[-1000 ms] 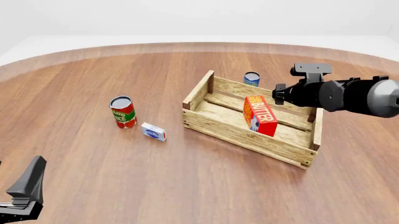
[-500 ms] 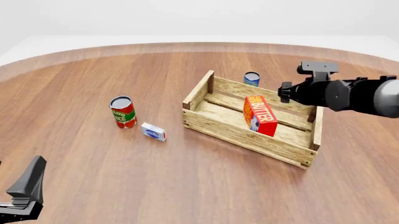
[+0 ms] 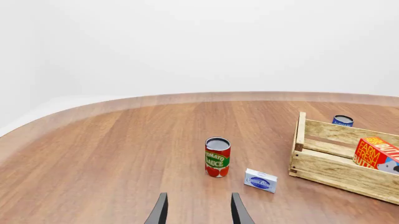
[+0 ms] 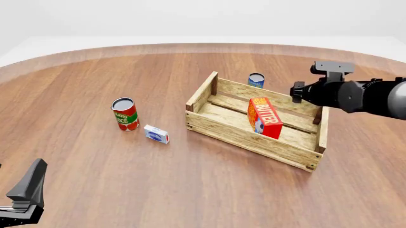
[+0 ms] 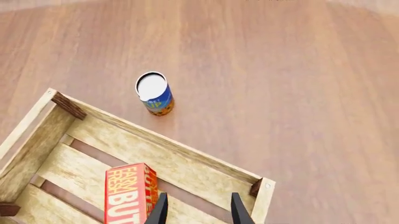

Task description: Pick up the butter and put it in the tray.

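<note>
The butter [image 4: 265, 117] [image 5: 128, 193] [image 3: 374, 153], a red-and-orange carton, lies flat inside the tray [image 4: 247, 141] [image 5: 187, 156] [image 3: 324, 168], a light wooden slatted crate right of centre. My right gripper [image 4: 296, 91] [image 5: 198, 212] hangs above the tray's far right corner, apart from the butter, open with nothing between its fingers. Far from the tray, at the near left edge, my left gripper [image 4: 28, 190] [image 3: 198, 213] stands open and empty.
A red-and-green tomato sauce can [image 4: 125, 114] [image 3: 217, 157] and a small white-and-blue box [image 4: 156, 134] [image 3: 260, 180] stand left of the tray. A blue can [image 4: 256, 80] [image 5: 154, 93] stands just behind the tray's far wall.
My right arm has drawn back to the right, away from the butter lying in the tray. The left arm and the other objects have stayed put.
</note>
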Robot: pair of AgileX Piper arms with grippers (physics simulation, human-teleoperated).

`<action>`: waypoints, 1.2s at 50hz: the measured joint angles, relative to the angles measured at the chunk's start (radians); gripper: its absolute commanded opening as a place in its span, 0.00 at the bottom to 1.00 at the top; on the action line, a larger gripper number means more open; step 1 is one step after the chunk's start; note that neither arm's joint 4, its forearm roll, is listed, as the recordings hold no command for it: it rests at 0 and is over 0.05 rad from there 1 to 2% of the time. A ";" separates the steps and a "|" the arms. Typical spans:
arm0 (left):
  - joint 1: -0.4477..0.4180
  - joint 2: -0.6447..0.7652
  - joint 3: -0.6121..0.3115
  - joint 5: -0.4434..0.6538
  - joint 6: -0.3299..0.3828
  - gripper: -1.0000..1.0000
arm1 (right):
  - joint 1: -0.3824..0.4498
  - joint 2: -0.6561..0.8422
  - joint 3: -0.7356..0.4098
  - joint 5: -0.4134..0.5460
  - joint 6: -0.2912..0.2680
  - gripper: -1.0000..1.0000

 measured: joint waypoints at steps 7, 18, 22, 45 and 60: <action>0.000 0.000 0.000 0.000 0.000 1.00 | -0.013 -0.003 0.002 -0.004 0.001 1.00; 0.000 0.000 0.000 0.000 0.000 1.00 | -0.031 -0.006 0.004 -0.010 0.002 1.00; 0.000 0.000 0.000 0.000 0.000 1.00 | -0.038 -0.008 0.005 -0.012 0.002 1.00; 0.000 0.000 0.000 0.000 0.000 1.00 | -0.082 -0.018 0.013 -0.025 0.008 1.00; 0.000 0.000 0.000 0.000 0.000 1.00 | -0.116 -0.025 0.019 -0.034 0.012 1.00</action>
